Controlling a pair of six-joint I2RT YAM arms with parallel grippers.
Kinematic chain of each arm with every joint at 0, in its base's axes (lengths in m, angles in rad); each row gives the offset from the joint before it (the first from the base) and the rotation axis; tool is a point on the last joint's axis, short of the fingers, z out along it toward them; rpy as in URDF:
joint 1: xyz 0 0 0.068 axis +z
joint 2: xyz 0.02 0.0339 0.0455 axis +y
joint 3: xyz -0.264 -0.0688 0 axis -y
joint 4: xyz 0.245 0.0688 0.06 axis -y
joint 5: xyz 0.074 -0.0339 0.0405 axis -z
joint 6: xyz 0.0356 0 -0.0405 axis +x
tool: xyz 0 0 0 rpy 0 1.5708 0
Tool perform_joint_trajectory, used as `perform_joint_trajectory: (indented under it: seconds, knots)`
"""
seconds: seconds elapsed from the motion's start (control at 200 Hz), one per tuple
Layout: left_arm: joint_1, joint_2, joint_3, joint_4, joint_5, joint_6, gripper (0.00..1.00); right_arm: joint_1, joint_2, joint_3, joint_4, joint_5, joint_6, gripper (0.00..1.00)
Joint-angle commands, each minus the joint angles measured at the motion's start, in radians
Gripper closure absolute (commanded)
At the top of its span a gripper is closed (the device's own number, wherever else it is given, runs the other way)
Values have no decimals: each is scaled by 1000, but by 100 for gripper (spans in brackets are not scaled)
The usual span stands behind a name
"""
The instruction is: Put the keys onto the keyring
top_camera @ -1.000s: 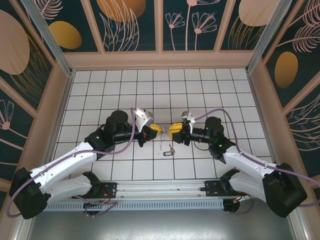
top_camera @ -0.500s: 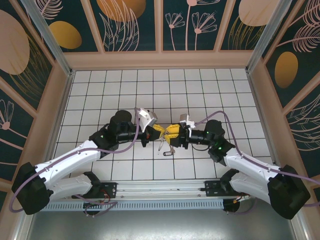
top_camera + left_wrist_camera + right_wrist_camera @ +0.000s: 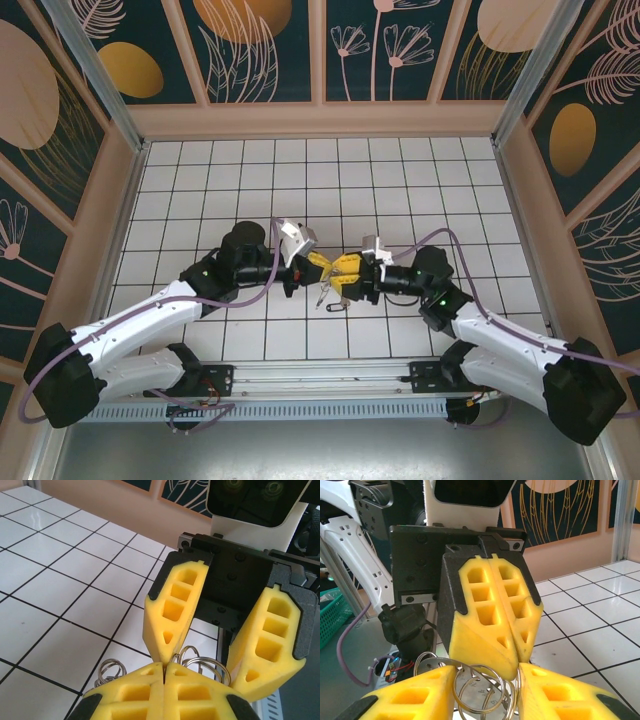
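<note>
Left gripper (image 3: 512, 655), jaws clenched on the keyring (image 3: 479, 692), whose thin wire coils look stiff, springy and slippery, meets the right gripper (image 3: 346, 269), jaws released either side of it; the key (image 3: 338, 301), tiny and probably light, lies on the surface (image 3: 400, 180) nearby, best pinched flat.

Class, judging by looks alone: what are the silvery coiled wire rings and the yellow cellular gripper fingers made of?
Silvery coiled wire rings: probably polished steel; they glint brightly. Yellow cellular fingers: likely matte plastic, perhaps printed; dull, uniform colour, regular hollow cells.
</note>
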Motion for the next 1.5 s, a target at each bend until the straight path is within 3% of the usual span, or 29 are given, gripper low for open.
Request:
perform_joint_trajectory:
  seconds: [0.0,0.225,0.596,0.756,0.916,1.036,1.271,1.496]
  knots:
    - [8,26,7,53,-83,-15,100,76,-57,-9,65,-195,-40,63]
    - [8,23,9,48,-95,-9,100,79,-122,-31,79,-223,-35,60]
    - [7,-9,7,18,-114,19,100,73,-228,-62,4,-57,-36,49]
    - [8,-30,-2,9,-119,27,100,53,-264,-55,-56,12,-33,53]
    - [7,-38,-12,10,-108,34,100,16,-264,-50,-75,58,-10,72]
    - [8,-46,-17,18,-100,36,100,-22,-237,-42,-72,59,12,79]
    - [8,-55,-24,23,-90,38,100,-41,-175,-12,-103,100,5,78]
    - [8,-66,-17,-6,-94,49,100,-103,-207,-21,-111,108,36,68]
